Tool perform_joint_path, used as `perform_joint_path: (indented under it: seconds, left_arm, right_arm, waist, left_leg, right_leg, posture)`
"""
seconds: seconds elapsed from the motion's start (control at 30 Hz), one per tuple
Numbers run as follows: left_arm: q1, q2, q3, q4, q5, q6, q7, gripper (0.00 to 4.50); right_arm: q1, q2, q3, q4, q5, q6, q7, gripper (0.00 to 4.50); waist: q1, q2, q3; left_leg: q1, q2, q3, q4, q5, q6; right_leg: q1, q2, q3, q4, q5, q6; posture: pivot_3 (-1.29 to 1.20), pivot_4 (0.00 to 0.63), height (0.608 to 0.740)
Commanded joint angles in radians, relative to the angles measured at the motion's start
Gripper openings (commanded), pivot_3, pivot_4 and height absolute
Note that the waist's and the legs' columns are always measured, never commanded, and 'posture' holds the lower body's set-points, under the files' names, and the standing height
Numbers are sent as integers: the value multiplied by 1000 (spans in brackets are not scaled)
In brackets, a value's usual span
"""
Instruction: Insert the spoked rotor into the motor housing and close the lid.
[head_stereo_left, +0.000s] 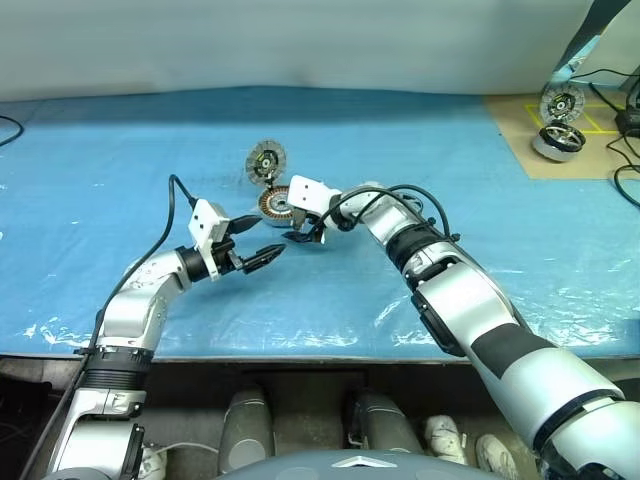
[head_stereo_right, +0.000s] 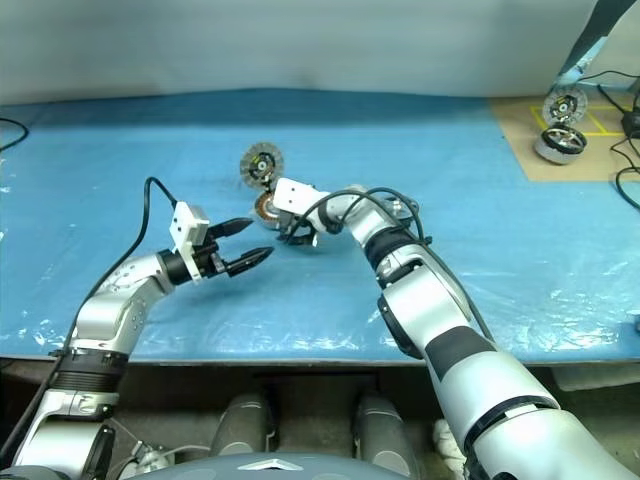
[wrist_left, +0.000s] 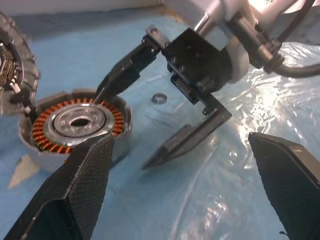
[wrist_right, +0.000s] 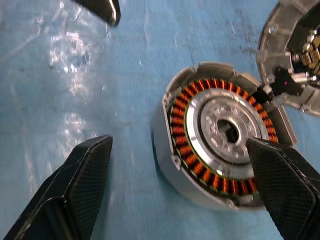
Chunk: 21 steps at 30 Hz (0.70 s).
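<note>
The motor housing (head_stereo_left: 273, 203) lies mid-table, its copper windings (wrist_right: 182, 135) and silver centre facing up and nothing inside it. The lid (head_stereo_left: 266, 160) stands tilted at the housing's far edge, joined to it by a short dark lead. My right gripper (head_stereo_left: 303, 236) is open, angled down just beside the housing, one finger (wrist_right: 280, 185) over its rim. My left gripper (head_stereo_left: 268, 236) is open and level, a little nearer me, pointing at the right gripper (wrist_left: 121, 131). I cannot make out the spoked rotor.
A tiny plain washer ring (wrist_left: 160, 98) lies on the blue sheet behind the right gripper. At the far right a brown board (head_stereo_left: 520, 130) carries a shiny silver drum wheel (head_stereo_left: 558, 140) and an upright disc (head_stereo_left: 562, 103). Cables trail at both table ends.
</note>
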<state>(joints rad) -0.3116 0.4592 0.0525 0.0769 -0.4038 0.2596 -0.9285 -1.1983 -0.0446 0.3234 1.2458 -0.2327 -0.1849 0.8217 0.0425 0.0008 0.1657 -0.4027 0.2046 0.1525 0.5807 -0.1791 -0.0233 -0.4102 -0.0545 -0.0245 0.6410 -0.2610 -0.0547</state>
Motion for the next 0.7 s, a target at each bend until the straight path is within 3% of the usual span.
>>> perform_joint_path:
  seconds: [0.03, 0.43, 0.67, 0.7]
  left_arm:
    - [8, 12, 40, -22, -9, -15, 25, 4483]
    - [78, 3, 9, -74, 24, -32, 55, 4483]
    - [88, -11, 9, -60, 26, -53, 59, 4483]
    - [87, -13, 7, -49, 32, -59, 62, 4500]
  right_arm:
    - [-27, 28, -41, 6, 19, -16, -40, 4478]
    - [-6, 63, -30, 90, -69, 109, -242, 4478]
    - [4, 79, 5, 81, -107, 107, -186, 4478]
    - [9, 74, 19, 77, -117, 94, -144, 4112]
  waist:
    - [0, 0, 0]
    - [2, 0, 0]
    - [2, 0, 0]
    - [1, 0, 0]
  left_leg:
    - [0, 0, 0, 0, 0, 0]
    - [2, 0, 0, 0, -1, -3]
    - [7, 0, 1, -1, -1, -6]
    - [7, 0, 1, -1, -1, -6]
  right_leg:
    - [0, 0, 0, 0, 0, 0]
    - [2, 0, 0, 0, 0, 0]
    - [6, -1, 1, 0, 0, 0]
    - [6, -1, 1, 0, 0, 0]
  posture:
    - [0, 150, 740]
    - [0, 150, 740]
    - [0, 150, 740]
    - [0, 150, 740]
